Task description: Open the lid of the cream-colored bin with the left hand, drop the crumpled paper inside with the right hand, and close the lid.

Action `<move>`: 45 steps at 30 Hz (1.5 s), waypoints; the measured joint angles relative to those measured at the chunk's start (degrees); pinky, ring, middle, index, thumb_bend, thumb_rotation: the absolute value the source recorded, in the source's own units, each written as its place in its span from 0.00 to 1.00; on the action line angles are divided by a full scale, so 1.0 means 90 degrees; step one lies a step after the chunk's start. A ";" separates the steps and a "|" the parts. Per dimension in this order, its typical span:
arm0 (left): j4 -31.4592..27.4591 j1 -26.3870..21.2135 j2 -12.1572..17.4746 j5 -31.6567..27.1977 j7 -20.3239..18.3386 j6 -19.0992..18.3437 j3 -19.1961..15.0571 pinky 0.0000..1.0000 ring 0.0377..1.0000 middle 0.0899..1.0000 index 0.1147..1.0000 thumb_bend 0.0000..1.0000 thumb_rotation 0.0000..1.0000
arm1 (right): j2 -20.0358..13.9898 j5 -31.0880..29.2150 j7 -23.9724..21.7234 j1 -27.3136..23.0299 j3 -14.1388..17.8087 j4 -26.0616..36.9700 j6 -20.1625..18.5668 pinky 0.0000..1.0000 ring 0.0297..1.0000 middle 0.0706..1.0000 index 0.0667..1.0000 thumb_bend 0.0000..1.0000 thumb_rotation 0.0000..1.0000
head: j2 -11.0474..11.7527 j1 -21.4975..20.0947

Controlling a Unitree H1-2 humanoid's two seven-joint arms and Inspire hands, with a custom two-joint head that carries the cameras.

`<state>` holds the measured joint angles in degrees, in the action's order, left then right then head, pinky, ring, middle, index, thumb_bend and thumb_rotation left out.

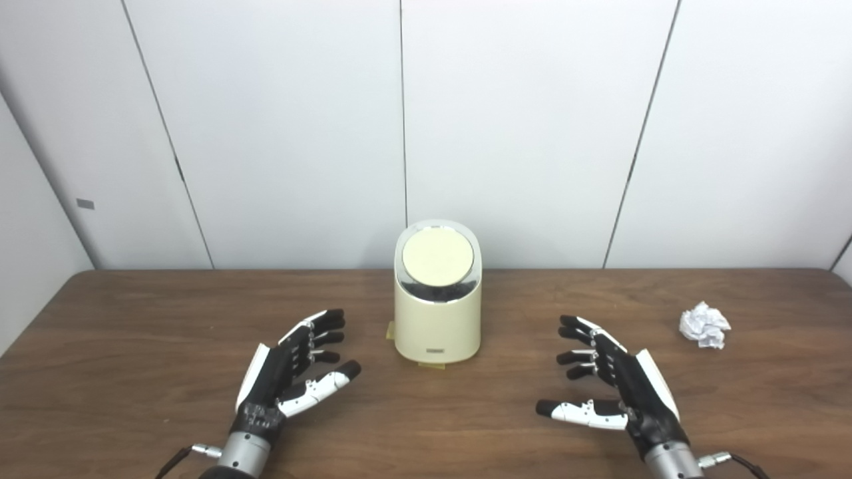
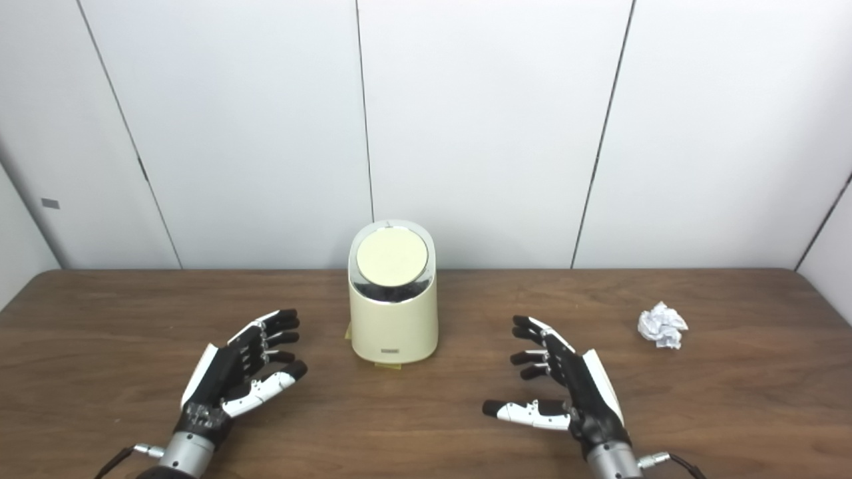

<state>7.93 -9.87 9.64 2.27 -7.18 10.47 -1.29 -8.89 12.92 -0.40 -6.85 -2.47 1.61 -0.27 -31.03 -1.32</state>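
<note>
White panels point(image 1: 519, 120) all across the back of the room, big and flat, split by thin dark lines running up and down, with one small grey tag point(image 1: 84, 203) low on the left. Brown wood next, a wide table point(image 1: 133, 313) with dark streaky grain, reaching from side to side and right up to the wall. Near the middle of it, toward the back, a cream-colored bin point(image 1: 437, 326), round and upright, standing on bits of yellowish tape point(image 1: 431, 365) peeking out at the bottom. On top, a round lid point(image 1: 438, 257), shut flat, with a shiny silver ring around it. Down in front, to the left of the bin, the left hand point(image 1: 283, 372), black and white, palm turned inward, fingers spread apart, holding nothing, near the bin but not touching it. To the right of the bin, the right hand point(image 1: 616, 386), also spread wide, holding nothing, thumb poking toward the middle. Smallest of all, the crumpled paper point(image 1: 704, 324), a white ball lying on the table far off to the right, well apart from the bin and beyond the right hand.
</note>
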 measured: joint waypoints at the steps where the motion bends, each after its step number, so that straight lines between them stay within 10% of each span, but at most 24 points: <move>1: 0.0000 0.0000 0.0000 0.0005 0.0000 0.0000 0.0003 0.70 0.78 0.81 0.83 0.79 0.36 | 0.0000 0.0001 0.0000 0.0000 0.0000 0.0000 0.0000 0.57 0.65 0.80 0.81 0.87 0.17 | 0.0000 0.0000; 27: 0.0001 -0.0792 -0.0377 0.0695 0.0666 -0.0025 0.0111 0.82 0.84 0.86 0.90 0.78 0.39 | -0.0010 0.0022 0.0000 -0.0010 -0.0032 -0.0277 0.0207 0.56 0.65 0.80 0.81 0.86 0.17 | 0.0166 0.0156; 35: 0.0001 -0.1615 -0.0390 0.1505 0.1116 -0.0660 0.0227 0.73 0.88 0.87 0.91 0.76 0.33 | -0.0009 0.0050 0.0001 -0.0041 -0.0028 -0.0342 0.0263 0.56 0.64 0.80 0.82 0.86 0.16 | 0.0195 0.0186; 45: 0.0130 -0.2412 -0.0321 0.2112 0.1223 -0.1349 0.0477 0.94 0.97 0.95 0.93 0.88 0.47 | -0.0008 0.0084 0.0009 -0.0045 -0.0024 -0.0374 0.0320 0.57 0.65 0.80 0.82 0.84 0.15 | 0.0215 0.0186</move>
<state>9.10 -31.57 6.75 21.28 3.83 -1.67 3.00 -8.96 13.68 -0.31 -7.26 -2.69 -1.76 2.62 -29.09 0.35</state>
